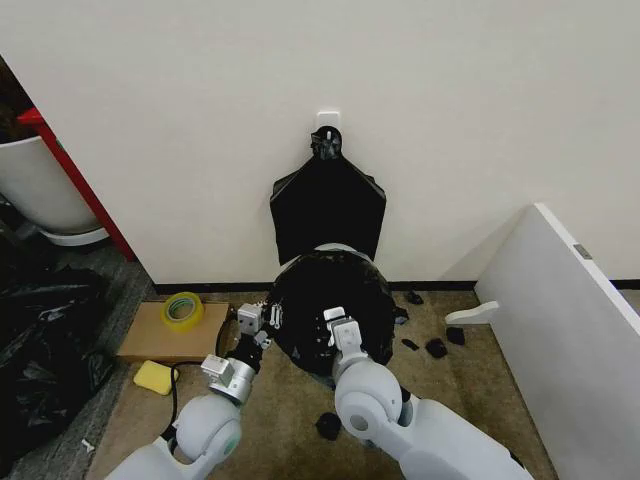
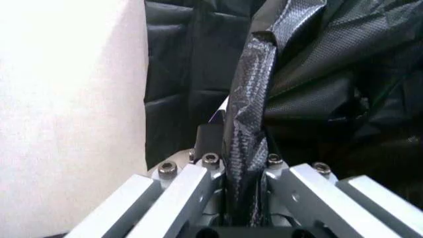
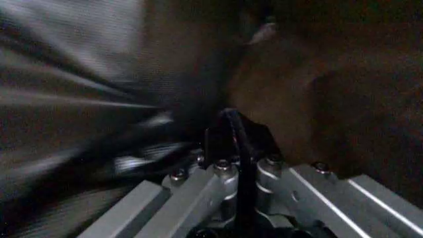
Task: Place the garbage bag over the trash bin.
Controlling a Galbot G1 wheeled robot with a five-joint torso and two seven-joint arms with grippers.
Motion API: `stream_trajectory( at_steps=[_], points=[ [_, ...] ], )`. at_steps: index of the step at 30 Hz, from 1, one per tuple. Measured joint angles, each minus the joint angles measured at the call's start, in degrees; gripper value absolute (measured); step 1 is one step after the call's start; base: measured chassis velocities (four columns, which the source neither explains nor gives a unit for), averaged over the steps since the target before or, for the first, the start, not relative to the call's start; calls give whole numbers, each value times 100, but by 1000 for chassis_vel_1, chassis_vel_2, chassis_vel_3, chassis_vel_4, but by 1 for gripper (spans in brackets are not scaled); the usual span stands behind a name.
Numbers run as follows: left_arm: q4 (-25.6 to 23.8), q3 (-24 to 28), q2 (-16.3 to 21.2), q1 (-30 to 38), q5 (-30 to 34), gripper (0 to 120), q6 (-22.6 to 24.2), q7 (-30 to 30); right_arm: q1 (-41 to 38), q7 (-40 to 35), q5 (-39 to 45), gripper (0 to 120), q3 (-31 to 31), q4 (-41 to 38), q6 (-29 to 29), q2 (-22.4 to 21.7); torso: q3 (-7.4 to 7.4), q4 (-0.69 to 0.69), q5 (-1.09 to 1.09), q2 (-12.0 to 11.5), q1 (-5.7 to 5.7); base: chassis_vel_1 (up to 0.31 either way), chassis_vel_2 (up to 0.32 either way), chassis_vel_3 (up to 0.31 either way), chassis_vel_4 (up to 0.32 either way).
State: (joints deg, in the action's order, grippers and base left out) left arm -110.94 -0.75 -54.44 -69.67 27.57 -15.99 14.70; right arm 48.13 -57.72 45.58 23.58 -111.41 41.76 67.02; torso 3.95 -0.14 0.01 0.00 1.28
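The garbage bag [image 1: 335, 300] is draped over the trash bin [image 1: 338, 248] on the floor against the wall, just under a bunch of flat black bags [image 1: 327, 205] hanging from a wall hook [image 1: 327, 135]. Only a sliver of the bin's white rim peeks out at the back; the rest is under glossy black film.

The left claw [image 1: 262, 320] sits at the bag's left edge. In the left wrist view its fingers [image 2: 178, 193] are pressed together on a twisted strip of the bag [image 2: 250, 124] that runs up between them — likely held so the edge can be pulled outward and down over the rim. The right claw [image 1: 338, 328] reaches over the top of the bag near the middle, and in its wrist view its fingers [image 3: 198, 198] stand close with a thin dark fold [image 3: 238, 148] between them, so it seems to be pinching the film too, though the blur leaves that unsure.

With both sides held, the bag looks roughly in place but still loose and bunched. A roll of yellow tape [image 1: 183, 310] on cardboard [image 1: 150, 340] and a yellow sponge [image 1: 155, 377] lie well to the left, with black scraps [image 1: 436, 347] scattered to the right.
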Motion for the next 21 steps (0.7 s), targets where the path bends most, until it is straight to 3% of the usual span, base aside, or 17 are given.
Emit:
stream_trajectory(
  at_steps=[5, 8, 16, 21],
  points=[
    [-19, -54, 19, -41, 0, 1, 0, -18, -31, 80, -945, 0, 203, 246, 22, -43, 0, 0, 0, 0, 0, 0, 0, 0, 0],
    [-27, -81, 22, -57, 0, 1, 0, -18, -55, 130, -1089, 0, 256, 222, 20, -49, 0, 0, 0, 0, 0, 0, 0, 0, 0],
    [-20, -80, -4, -66, -2, 1, 0, -24, -148, 232, -602, 0, 252, 47, -200, 102, 0, 0, 0, 0, 0, 0, 0, 0, 0],
    [-15, -61, -18, -72, -16, 1, 0, -50, -462, -7, -270, 0, 308, 617, -15, 328, 0, 0, -1, 0, 0, 0, 0, 0, 0]
  ],
)
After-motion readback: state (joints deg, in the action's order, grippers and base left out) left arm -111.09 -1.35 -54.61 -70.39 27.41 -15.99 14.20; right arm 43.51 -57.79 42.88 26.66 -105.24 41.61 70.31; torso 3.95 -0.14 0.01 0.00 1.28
